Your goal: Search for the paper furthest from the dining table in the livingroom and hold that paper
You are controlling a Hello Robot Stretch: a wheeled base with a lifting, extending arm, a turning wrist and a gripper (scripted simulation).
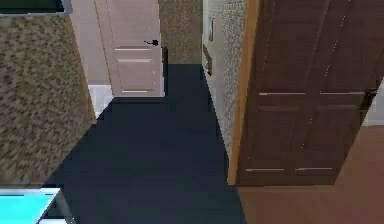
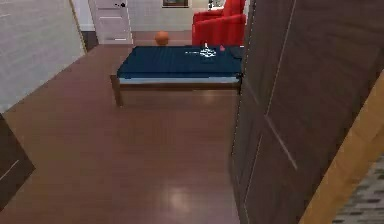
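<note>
A small white thing [image 2: 207, 50] lies on a blue-covered bed [image 2: 170, 65], near an orange ball [image 2: 161, 38] and a red armchair [image 2: 218, 22]; a brown door [image 2: 300, 110] stands beside the bed.

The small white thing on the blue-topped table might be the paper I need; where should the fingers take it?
Likely from above, at an edge: the white thing seems to lie flat on the blue top, toward its far side by the red armchair. Its shape is too small to tell.

It was a home: a dark-floored hallway [image 1: 160, 140] ran to a white door [image 1: 135, 50] past a brown door [image 1: 300, 90], and a wood-floored room held a bed [image 2: 180, 63] and red armchair [image 2: 218, 24].
</note>
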